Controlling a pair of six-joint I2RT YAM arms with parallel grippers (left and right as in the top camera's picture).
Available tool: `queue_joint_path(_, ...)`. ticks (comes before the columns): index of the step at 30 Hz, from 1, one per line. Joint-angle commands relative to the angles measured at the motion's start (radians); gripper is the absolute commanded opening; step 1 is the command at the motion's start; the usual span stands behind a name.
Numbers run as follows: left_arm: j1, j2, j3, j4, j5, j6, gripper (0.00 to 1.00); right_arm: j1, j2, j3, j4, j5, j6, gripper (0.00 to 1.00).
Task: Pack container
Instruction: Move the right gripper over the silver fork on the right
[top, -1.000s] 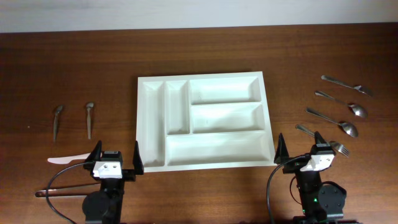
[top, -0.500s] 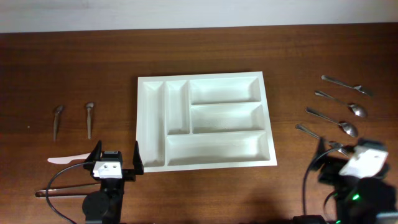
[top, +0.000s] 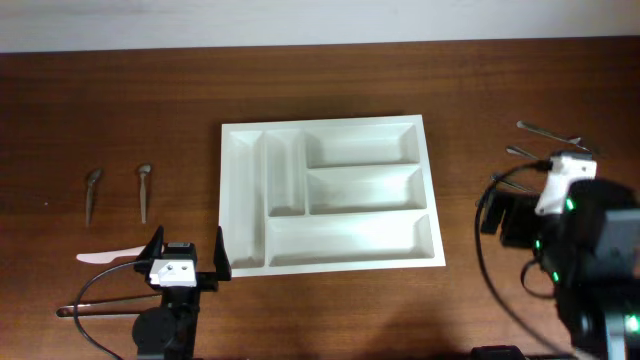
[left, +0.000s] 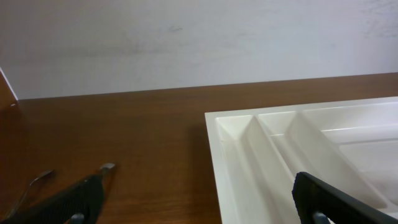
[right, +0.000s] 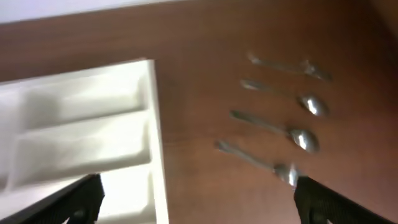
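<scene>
Showing the large white rectangular plastic cutlery tray (top: 345, 237) lying flat at the centre of the brown wooden tabletop (top: 120, 100), all five compartments empty. The left end effector (top: 187, 246) sits just beside the tray's near-left corner, fingers spread and holding nothing. The right end effector (right: 199, 202) hangs right of the tray near a row of slim metal spoons (right: 292, 134), likewise spread and empty. The tray looks light, stiff and slick; its raised rim or a divider wall seems the likeliest hold.
</scene>
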Motion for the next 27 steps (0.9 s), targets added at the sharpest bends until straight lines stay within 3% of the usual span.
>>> queue_joint_path(1, -0.003, -0.008, -0.003, -0.005, -0.002, 0.016, 0.99, -0.046, 0.071, 0.055, -0.058, 0.218, 0.393, 0.99)
queue_joint_path(4, -0.003, -0.008, -0.003, -0.005, -0.002, 0.016, 0.99, -0.126, 0.141, 0.067, -0.096, 0.192, 0.514, 0.99)
queue_joint_path(10, -0.003, -0.008, -0.003, -0.005, -0.002, 0.016, 0.99, -0.256, 0.278, 0.067, -0.073, 0.008, 0.512, 0.99)
queue_joint_path(13, -0.003, -0.008, -0.003, -0.005, -0.002, 0.016, 0.99, -0.284, 0.337, 0.067, -0.069, 0.034, 0.512, 0.99)
queue_joint_path(15, -0.003, -0.008, -0.003, -0.005, -0.002, 0.016, 0.99, -0.313, 0.372, 0.067, -0.085, 0.033, 0.608, 0.99)
queue_joint_path(18, -0.003, -0.008, -0.003, -0.005, -0.002, 0.016, 0.99, -0.367, 0.430, 0.067, -0.154, 0.029, 0.904, 0.99)
queue_joint_path(20, -0.003, -0.008, -0.003, -0.005, -0.002, 0.016, 0.99, -0.398, 0.470, 0.067, -0.167, 0.029, 1.022, 0.99)
queue_joint_path(22, -0.003, -0.008, -0.003, -0.005, -0.002, 0.016, 0.99, -0.423, 0.515, 0.067, -0.159, 0.029, 1.099, 0.99)
queue_joint_path(27, -0.003, -0.008, -0.003, -0.005, -0.002, 0.016, 0.99, -0.431, 0.632, 0.067, -0.117, 0.016, 1.104, 0.99)
